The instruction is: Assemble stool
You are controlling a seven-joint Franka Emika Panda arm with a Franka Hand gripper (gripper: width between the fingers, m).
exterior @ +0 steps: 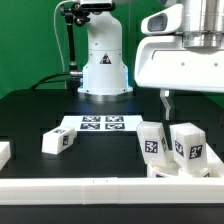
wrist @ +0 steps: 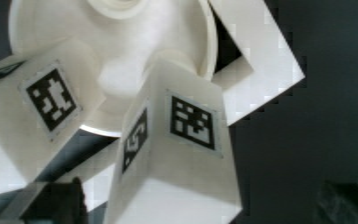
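The round white seat (wrist: pixel 131 35) lies on the black table at the exterior view's right (exterior: pixel 183 170). Two blocky white legs with tags stand upright on it (exterior: pixel 152 141) (exterior: pixel 187 144). Both show close up in the wrist view (wrist: pixel 48 100) (wrist: pixel 185 125). A third leg (exterior: pixel 58 142) lies on the table to the exterior view's left. My gripper (exterior: pixel 170 108) hangs just above the two standing legs and looks open and empty. One finger (wrist: pixel 51 200) shows beside the nearer leg. The other finger is hidden.
The marker board (exterior: pixel 100 124) lies at the table's middle in front of the robot base (exterior: pixel 103 60). A long white rail (exterior: pixel 90 186) runs along the front edge. Another white piece (exterior: pixel 3 152) sits at the exterior view's far left.
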